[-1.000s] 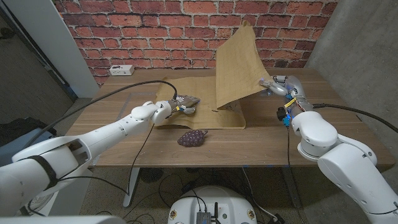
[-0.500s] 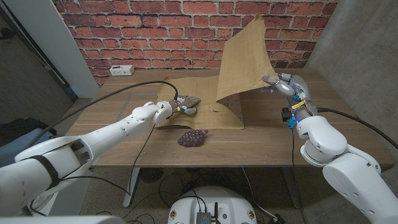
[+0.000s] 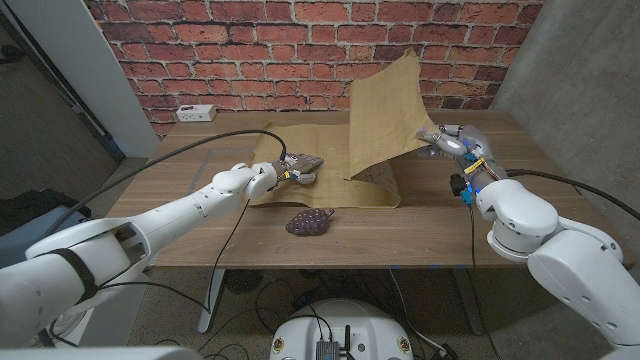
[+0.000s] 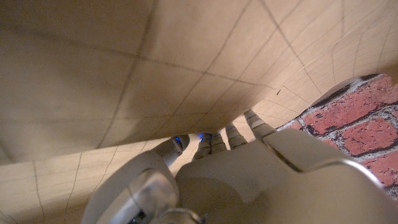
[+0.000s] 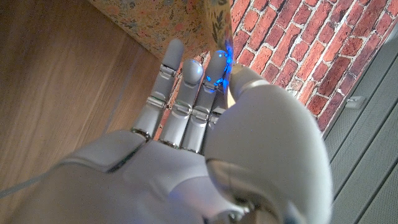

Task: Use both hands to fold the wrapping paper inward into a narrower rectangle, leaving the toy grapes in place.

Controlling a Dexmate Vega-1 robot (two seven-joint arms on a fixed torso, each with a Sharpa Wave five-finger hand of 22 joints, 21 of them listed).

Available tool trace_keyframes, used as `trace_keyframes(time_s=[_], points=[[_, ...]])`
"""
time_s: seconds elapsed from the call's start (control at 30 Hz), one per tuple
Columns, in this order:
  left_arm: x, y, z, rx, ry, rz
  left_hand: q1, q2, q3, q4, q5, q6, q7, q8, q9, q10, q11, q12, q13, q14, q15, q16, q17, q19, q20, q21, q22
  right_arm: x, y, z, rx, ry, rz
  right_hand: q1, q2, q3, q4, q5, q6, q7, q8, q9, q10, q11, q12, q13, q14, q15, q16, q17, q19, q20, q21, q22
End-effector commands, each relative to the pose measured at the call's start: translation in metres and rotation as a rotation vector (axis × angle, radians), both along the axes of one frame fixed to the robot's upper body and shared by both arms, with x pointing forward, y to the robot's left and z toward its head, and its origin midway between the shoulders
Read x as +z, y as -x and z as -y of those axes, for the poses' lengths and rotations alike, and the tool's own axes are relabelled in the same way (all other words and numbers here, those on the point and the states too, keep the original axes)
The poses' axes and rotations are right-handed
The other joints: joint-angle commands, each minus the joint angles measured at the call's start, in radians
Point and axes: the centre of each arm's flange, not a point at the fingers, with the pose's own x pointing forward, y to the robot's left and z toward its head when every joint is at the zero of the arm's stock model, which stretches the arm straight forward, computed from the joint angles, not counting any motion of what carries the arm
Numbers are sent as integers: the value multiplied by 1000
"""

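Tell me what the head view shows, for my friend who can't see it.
The robot's right hand holds up one side of a brown wrapping paper sheet so it stands tall over the wooden table. The left hand presses on the paper's other side, which lies flat. Purple toy grapes sit on the table in front of the paper, and a brick wall is behind.
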Motion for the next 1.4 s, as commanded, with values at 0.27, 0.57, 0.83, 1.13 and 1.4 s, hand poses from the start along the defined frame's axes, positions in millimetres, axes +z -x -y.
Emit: trace_keyframes(time_s=[0.27, 0.57, 0.83, 1.13, 1.4], points=[[4, 2, 0, -21, 29, 13, 9, 41, -8, -3, -3, 56, -47, 18, 152, 26, -16, 12, 6, -3, -24, 7, 2, 2, -3, 6, 2, 7, -22, -24, 33, 141, -59, 0, 18, -1, 2, -7, 50, 64, -21, 88, -17, -4, -12, -8, -6, -47, 9, 5, -17, -5, 20, -8], [15, 6, -1, -26, 63, 45, 3, 27, -21, -11, -7, 92, -58, 30, 153, 38, 0, 19, 5, 5, -6, 7, -3, 6, -6, 7, 2, 11, -27, -46, -25, 179, -28, 4, 20, -8, -1, -20, 48, 59, -30, 84, -26, -5, -13, -9, -7, -44, 4, -12, -27, -7, 33, -15], [18, 5, -2, -23, 82, 57, -1, 40, -12, -1, -3, 97, -62, 30, 154, 53, 9, 25, 6, 19, 8, 12, 0, 11, -1, 8, 2, 14, -33, -75, -95, 237, -23, 3, 15, -7, -2, -27, 54, 61, -33, 85, -18, -5, -13, -19, 2, -41, -5, -23, -30, -5, 48, -23], [29, 7, -7, -59, 174, 86, -12, 11, -19, -3, -7, 95, -70, 28, 155, 65, 6, 28, 6, 47, 9, 16, -2, 28, -6, 14, 1, 17, -41, -98, -156, 336, -35, 3, 10, -2, -3, -31, 61, 61, -35, 86, -15, -3, -12, -20, 7, -39, -5, -13, -30, -2, 63, -30], [38, 9, -11, -86, 245, 111, -31, -52, -60, -30, -16, 99, -85, 26, 153, 74, -7, 28, 5, 64, -2, 11, -6, 49, -21, 19, 0, 14, -45, -116, -192, 402, -30, 2, 8, 5, -2, -35, 65, 63, -37, 87, -12, -4, -8, -19, 7, -41, -9, -8, -32, -2, 76, -37]])
